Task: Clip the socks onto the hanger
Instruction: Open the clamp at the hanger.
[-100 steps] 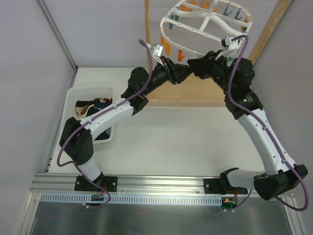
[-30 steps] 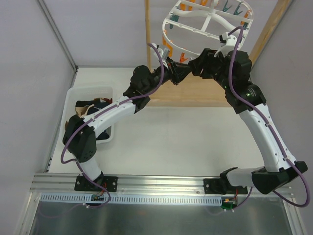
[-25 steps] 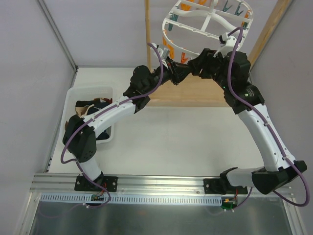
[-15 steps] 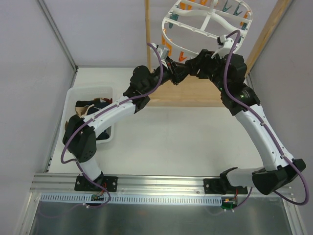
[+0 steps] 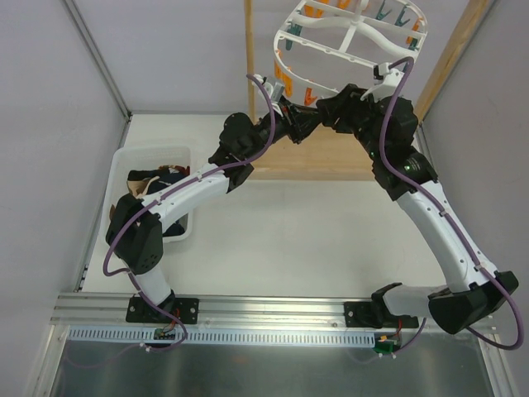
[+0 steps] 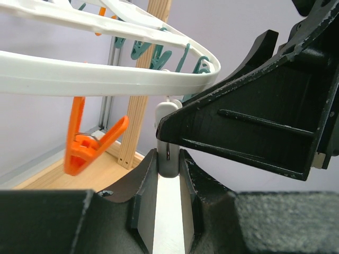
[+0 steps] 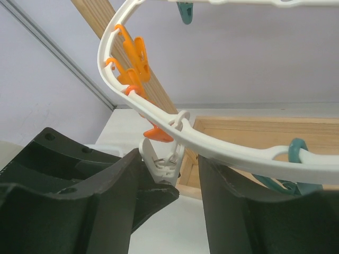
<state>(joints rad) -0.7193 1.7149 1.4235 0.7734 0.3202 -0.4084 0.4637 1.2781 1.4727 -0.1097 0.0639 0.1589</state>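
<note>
The white oval hanger (image 5: 347, 37) with orange and teal pegs hangs at the top. In the left wrist view my left gripper (image 6: 168, 156) is shut on the lower end of a white peg (image 6: 168, 166) hanging from the hanger rim (image 6: 106, 79). My right gripper (image 7: 168, 159) is open, its fingers (image 7: 116, 201) straddling the same peg (image 7: 161, 156) and the rim (image 7: 228, 143). In the top view both grippers, left (image 5: 303, 124) and right (image 5: 325, 110), meet under the hanger's near edge. The socks (image 5: 159, 178) lie dark and tan in a bin. No sock is in either gripper.
The white bin (image 5: 124, 161) stands at the table's left. A light wooden stand (image 5: 331, 157) with upright posts (image 5: 248, 50) sits behind the grippers. Orange pegs (image 7: 132, 58) and a teal peg (image 7: 294, 153) hang along the rim. Grey walls enclose the sides.
Since the earliest frame my left gripper has stayed at the hanger rim. My right arm has shifted a little to the left, and the hanger has swayed slightly.
</note>
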